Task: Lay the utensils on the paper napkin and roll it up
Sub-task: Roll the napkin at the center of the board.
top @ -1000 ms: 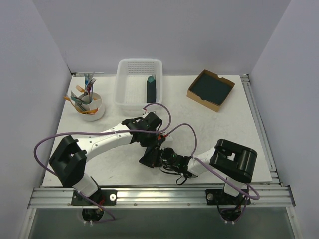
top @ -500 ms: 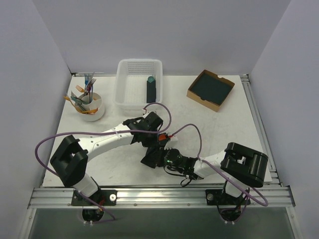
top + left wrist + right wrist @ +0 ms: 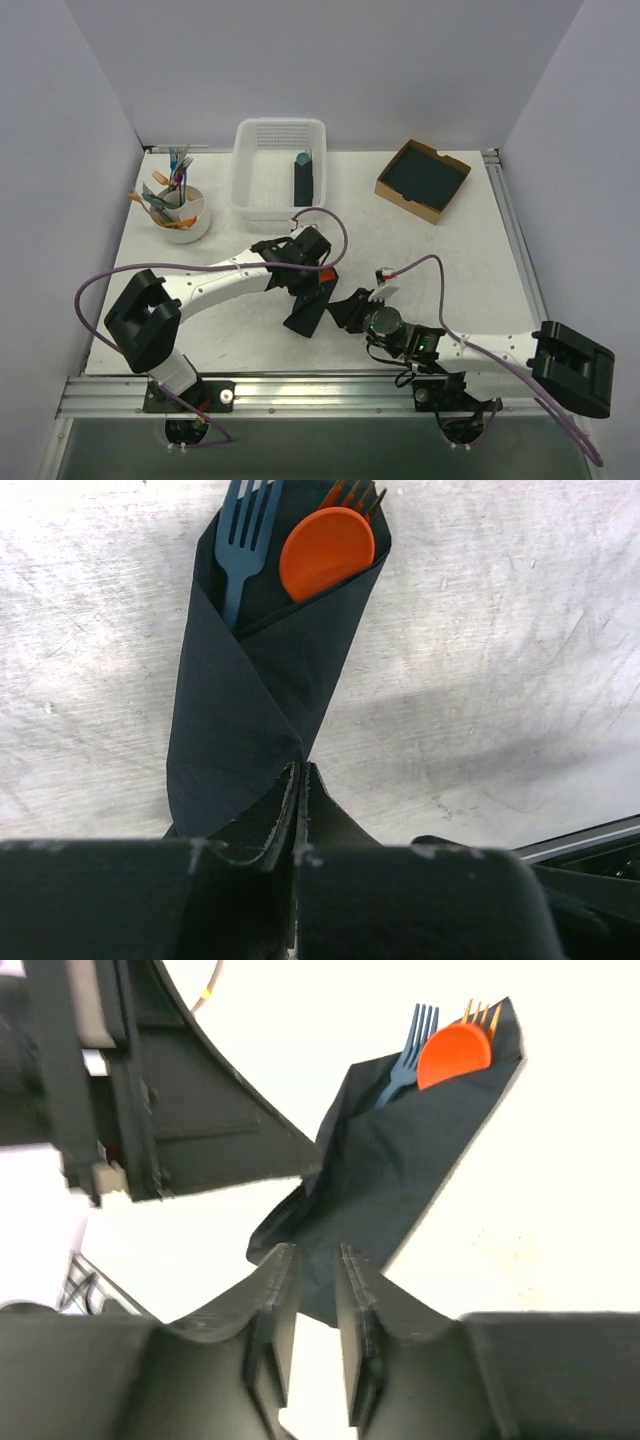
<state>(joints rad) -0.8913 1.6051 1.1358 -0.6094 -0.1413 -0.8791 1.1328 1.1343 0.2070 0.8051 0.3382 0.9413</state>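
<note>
Left gripper [image 3: 300, 775] is pinched shut on the near edge of the napkin [image 3: 250, 680], its two fingers pressed together with the dark paper caught between them. Right gripper [image 3: 310, 1255] comes in from the 4 o'clock side with its jaws a little apart. The napkin's tail end shows in the gap, but whether the fingers touch it cannot be told.

From above, the napkin [image 3: 305, 315] is held over the white table [image 3: 480, 290] at about 6 o'clock, just in front of the arm bases, as a folded dark wedge between the two grippers. Its open end holds an orange spoon [image 3: 325, 550], the tines of an orange fork [image 3: 355, 495] behind the spoon, and a blue fork [image 3: 240, 540] beside them at 9 o'clock.

A white basket [image 3: 250, 190] sits at 12 o'clock with a dark roll [image 3: 303, 175] inside. A cup [image 3: 185, 222] of cutlery stands at 10 o'clock, and a cardboard box [image 3: 392, 190] of dark sheets at 2 o'clock.
</note>
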